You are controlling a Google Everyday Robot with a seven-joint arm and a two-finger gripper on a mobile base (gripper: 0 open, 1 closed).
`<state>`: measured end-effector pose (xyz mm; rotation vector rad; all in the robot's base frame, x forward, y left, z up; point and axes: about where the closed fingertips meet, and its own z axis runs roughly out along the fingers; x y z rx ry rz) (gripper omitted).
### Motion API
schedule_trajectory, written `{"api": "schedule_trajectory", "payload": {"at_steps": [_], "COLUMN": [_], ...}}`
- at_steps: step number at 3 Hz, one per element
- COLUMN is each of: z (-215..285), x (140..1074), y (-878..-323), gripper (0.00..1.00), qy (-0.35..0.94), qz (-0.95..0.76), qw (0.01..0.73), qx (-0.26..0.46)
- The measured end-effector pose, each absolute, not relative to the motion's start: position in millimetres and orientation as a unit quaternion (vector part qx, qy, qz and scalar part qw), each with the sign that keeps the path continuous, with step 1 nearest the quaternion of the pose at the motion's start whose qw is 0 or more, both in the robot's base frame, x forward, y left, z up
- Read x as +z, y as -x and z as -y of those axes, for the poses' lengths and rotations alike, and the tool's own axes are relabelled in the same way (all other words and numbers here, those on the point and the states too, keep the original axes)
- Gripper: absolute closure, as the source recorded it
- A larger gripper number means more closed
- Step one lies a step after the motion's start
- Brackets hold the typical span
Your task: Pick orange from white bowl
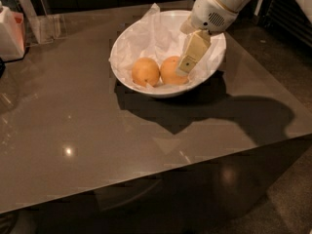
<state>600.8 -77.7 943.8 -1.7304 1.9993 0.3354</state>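
The white bowl stands at the back middle of the brown table, lined with crumpled white tissue paper. Two round fruits lie side by side in it. The orange is the right one, deeper in colour. The paler, yellower fruit is to its left. My gripper reaches down into the bowl from the upper right. Its cream tip is right at the orange's right side and hides that part of it. The white wrist is above the bowl's far rim.
A clear plastic holder and a white and red carton stand at the table's back left. The table's front edge runs across the lower view, and its right edge slopes down near the dark floor.
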Motion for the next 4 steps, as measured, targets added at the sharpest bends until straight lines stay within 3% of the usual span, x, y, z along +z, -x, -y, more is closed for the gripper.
{"api": "schedule_trajectory", "payload": {"at_steps": [1,4], "z": [70.8,59.9], "x": [943.8,879.5], "y": [-611.6,-621.9], "gripper": [0.04,0.07], "qy": [0.623,0.598], "qz": [-0.726,-0.748], "qw": [0.26,0.216], "qx": [0.129,0.19]}}
